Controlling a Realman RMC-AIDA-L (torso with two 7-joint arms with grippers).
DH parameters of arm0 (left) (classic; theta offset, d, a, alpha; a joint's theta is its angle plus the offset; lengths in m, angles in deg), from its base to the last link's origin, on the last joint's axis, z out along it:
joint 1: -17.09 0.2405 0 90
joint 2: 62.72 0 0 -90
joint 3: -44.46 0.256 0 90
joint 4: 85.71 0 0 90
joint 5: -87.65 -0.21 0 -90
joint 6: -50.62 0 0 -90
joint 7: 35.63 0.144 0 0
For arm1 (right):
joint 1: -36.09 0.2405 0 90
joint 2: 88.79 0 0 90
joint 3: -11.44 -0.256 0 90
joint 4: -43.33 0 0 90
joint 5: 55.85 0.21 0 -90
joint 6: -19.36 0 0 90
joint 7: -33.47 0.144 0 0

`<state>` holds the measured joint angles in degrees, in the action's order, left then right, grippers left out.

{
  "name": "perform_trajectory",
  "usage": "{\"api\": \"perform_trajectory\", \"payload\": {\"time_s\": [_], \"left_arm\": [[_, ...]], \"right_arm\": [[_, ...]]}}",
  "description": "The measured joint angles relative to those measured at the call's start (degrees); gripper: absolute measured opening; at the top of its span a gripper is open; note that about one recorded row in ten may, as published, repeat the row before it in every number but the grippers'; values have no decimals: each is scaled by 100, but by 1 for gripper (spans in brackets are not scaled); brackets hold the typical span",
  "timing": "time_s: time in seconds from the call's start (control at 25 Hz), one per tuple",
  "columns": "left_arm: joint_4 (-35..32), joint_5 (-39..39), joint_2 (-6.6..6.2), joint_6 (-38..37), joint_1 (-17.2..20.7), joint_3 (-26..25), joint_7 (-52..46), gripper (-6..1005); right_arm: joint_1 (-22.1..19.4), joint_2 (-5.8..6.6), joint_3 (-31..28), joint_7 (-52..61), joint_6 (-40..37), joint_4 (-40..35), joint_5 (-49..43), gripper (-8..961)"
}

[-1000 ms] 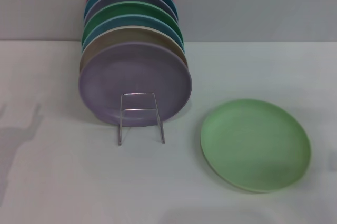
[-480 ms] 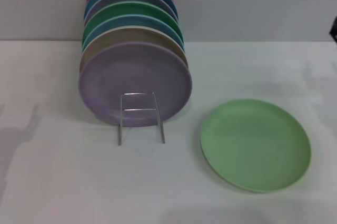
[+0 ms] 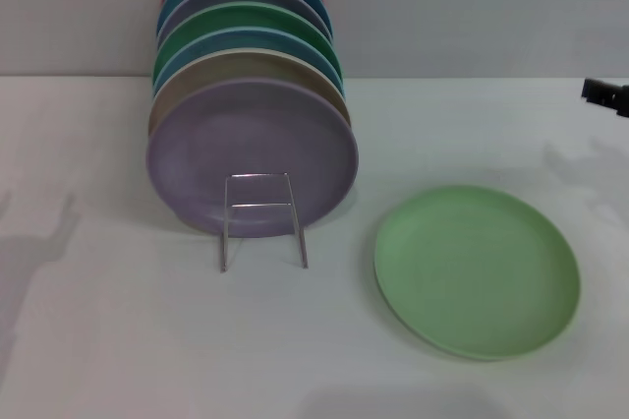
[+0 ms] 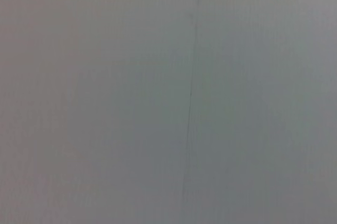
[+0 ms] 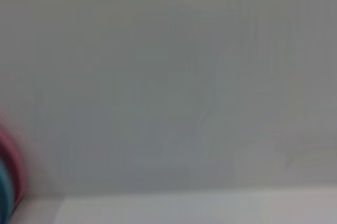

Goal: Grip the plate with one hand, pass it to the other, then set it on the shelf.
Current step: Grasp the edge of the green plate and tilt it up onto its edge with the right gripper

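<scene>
The light pastel-green plate lies flat on the white table at the front right in the head view. The silver wire rack stands left of it, its front loop bare before a row of upright plates. A black tip of my right gripper shows at the right edge, above and beyond the plate, apart from it. My left gripper is out of view. The left wrist view shows only a grey wall. The right wrist view shows the wall, the table edge and the rims of the rearmost plates.
Several upright plates fill the rack: a lilac one in front, then tan, blue, darker green and others behind. The white table ends at a grey wall behind.
My right gripper's black tip has come into the head view at the right edge and moved lower and leftward. The plate and the rack have not moved.
</scene>
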<state>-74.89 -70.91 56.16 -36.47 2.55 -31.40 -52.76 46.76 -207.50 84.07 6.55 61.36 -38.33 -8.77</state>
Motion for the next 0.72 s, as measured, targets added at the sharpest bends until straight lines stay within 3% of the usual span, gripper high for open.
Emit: {"api": "perform_trajectory", "payload": {"time_s": [0.16, 0.36, 0.56, 0.72], "left_arm": [[31, 5, 9, 0, -35, 1, 0, 839], [34, 9, 12, -5, -109, 13, 0, 839], [44, 10, 13, -5, -156, 32, -16, 839], [52, 10, 13, -5, -182, 37, -31, 839]], "right_arm": [[398, 14, -855, -4, 1455, 84, 10, 703], [761, 105, -1346, -6, 2615, 291, 14, 703], [1172, 248, -1699, -7, 3520, 827, 17, 703], [1319, 349, -1910, -10, 3757, 1167, 15, 703]]}}
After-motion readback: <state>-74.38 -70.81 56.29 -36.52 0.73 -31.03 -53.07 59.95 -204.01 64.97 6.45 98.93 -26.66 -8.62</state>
